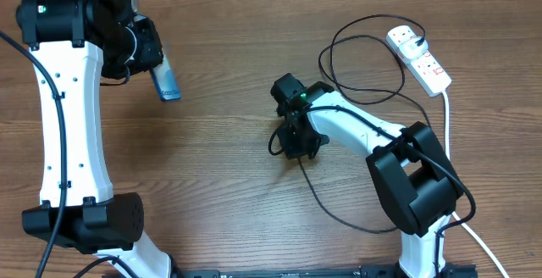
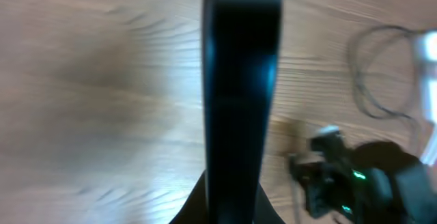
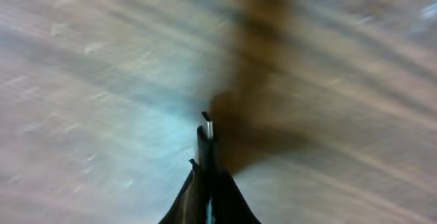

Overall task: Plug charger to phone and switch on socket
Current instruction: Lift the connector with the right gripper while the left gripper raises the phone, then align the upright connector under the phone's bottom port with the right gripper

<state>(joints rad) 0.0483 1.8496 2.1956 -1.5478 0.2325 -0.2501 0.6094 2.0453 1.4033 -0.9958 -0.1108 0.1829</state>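
Phone [image 1: 167, 85] is off the table [image 1: 220, 185], held in my left gripper [image 1: 152, 64] at the far left. Jaws are closed on the middle of its long side. The body hangs tilted, with the light blue screen catching the overhead camera. Left wrist view shows the phone [image 2: 242, 80] edge-on as a dark vertical slab mid-frame. I can't read any screen text from either view.

Right gripper [image 1: 298, 147] is low over the table centre, well apart from the phone. Its jaws are pinched on the charger [image 1: 373, 18] just behind the plug tip. In the right wrist view the plug tip [image 3: 207, 126] pokes out past the right gripper [image 3: 207, 157] as a small metal end pointing away from the camera. That view is heavily blurred, so the tip's orientation is unclear.

From the right gripper the black cable trails toward me and curves right under the arm. The rest of it loops loosely on the wood between the gripper and the socket [image 1: 428, 66].

The socket lies flat at the far right, angled. The charger's white plug head [image 1: 405, 35] is seated in its far outlet, and nothing else is plugged into the strip. The red switches [image 1: 436, 72] are visible, but I can't tell their position. The white cord [image 1: 446, 121] leaves the socket's near end and runs down the right side toward me.

The left wrist view also catches the right gripper [image 2: 341, 176] at lower right, its green light on.
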